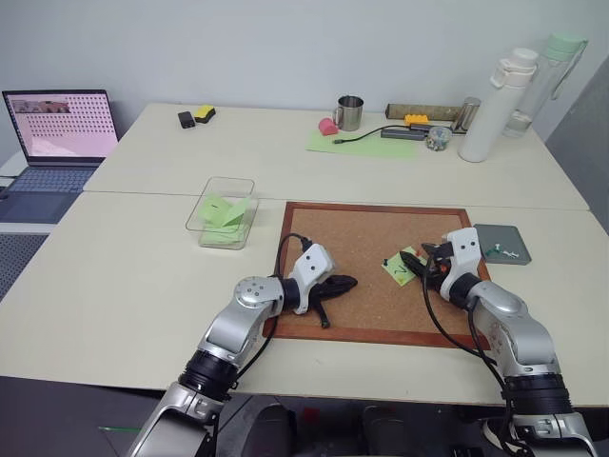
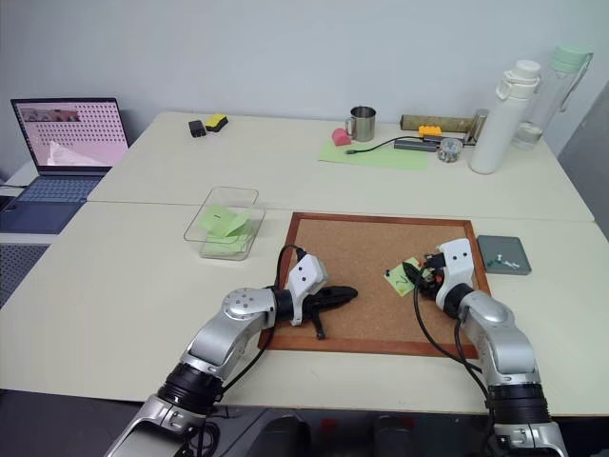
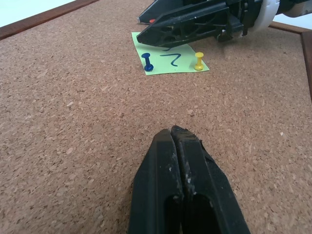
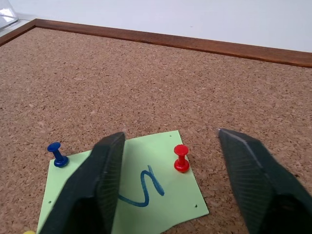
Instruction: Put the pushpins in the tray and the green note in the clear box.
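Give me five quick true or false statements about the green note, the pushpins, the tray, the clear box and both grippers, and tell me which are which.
1. The green note lies on the corkboard with pushpins stuck in it. True: a red pushpin, a blue pushpin and a yellow pushpin stand in it.
2. The left gripper is wide open. False: its fingers are pressed together, above bare cork.
3. The right gripper has its fingers on either side of the red pushpin. True, with a gap on both sides.
4. The clear box is empty. False: green paper notes already lie in it.
5. The tray sits on the corkboard. False: it is on the table beside the corkboard's right edge.
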Tool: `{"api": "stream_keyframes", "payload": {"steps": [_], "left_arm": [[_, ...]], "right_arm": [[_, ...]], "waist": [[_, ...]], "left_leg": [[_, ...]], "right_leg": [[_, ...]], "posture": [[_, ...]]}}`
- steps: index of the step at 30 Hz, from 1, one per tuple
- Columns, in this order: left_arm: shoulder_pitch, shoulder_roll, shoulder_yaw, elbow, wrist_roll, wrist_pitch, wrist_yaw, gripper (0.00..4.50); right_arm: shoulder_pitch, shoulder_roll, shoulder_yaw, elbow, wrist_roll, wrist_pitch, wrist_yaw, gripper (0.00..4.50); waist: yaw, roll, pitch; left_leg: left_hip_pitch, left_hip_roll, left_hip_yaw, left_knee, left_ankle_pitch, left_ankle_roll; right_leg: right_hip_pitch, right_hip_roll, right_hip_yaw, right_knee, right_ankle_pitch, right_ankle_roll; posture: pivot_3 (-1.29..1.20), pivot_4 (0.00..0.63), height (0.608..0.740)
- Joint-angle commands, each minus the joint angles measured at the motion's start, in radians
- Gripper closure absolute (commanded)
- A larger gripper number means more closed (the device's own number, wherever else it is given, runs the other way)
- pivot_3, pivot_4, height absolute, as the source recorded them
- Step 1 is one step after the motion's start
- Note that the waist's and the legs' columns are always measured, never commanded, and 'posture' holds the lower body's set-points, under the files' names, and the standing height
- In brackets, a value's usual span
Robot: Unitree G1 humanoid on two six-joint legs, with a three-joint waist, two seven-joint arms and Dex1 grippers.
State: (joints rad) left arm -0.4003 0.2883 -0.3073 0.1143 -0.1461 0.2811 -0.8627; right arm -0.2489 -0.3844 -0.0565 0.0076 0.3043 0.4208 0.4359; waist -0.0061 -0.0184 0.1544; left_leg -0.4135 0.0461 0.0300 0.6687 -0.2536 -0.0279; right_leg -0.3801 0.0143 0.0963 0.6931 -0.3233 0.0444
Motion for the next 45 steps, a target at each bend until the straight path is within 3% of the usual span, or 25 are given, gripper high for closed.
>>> {"api": "stream_keyframes", "payload": {"steps": [1,11,35,45], "left_arm": [[0.015,0.010,-0.008,0.000,0.005,0.015,-0.010,4.50],[0.004,0.015,-0.015,0.013,0.014,0.017,-0.016,4.50],[0.000,0.047,-0.045,0.057,0.065,0.031,-0.011,4.50],[0.012,0.053,-0.046,0.038,0.061,0.049,-0.011,4.50]], "right_arm": [[0.004,0.009,-0.014,-0.010,0.001,-0.020,0.008,2.41],[0.017,0.020,-0.021,-0.018,-0.021,-0.060,-0.001,4.49],[0.103,0.063,-0.092,-0.319,0.094,0.041,-0.027,4.49],[0.104,0.031,-0.131,-0.351,0.134,0.082,-0.031,4.49]], "waist": [[-0.001,0.000,0.000],[-0.004,0.000,0.000],[-0.008,0.000,0.000],[-0.012,0.000,-0.001]], "left_leg": [[0.000,0.000,0.000,0.000,0.000,0.000],[0.000,0.000,0.000,0.000,0.000,0.000],[0.006,0.000,0.000,-0.002,0.000,0.000],[0.008,0.000,0.000,-0.003,0.000,0.000]], "right_leg": [[0.000,0.000,0.000,0.000,0.000,0.000],[0.000,0.000,0.000,0.000,0.000,0.000],[0.006,0.000,0.000,-0.001,0.000,0.000],[0.008,0.000,0.000,-0.003,0.000,0.000]], "posture": [[0.00,0.150,0.740],[0.00,0.150,0.740],[0.00,0.150,0.740],[0.00,0.150,0.740]]}}
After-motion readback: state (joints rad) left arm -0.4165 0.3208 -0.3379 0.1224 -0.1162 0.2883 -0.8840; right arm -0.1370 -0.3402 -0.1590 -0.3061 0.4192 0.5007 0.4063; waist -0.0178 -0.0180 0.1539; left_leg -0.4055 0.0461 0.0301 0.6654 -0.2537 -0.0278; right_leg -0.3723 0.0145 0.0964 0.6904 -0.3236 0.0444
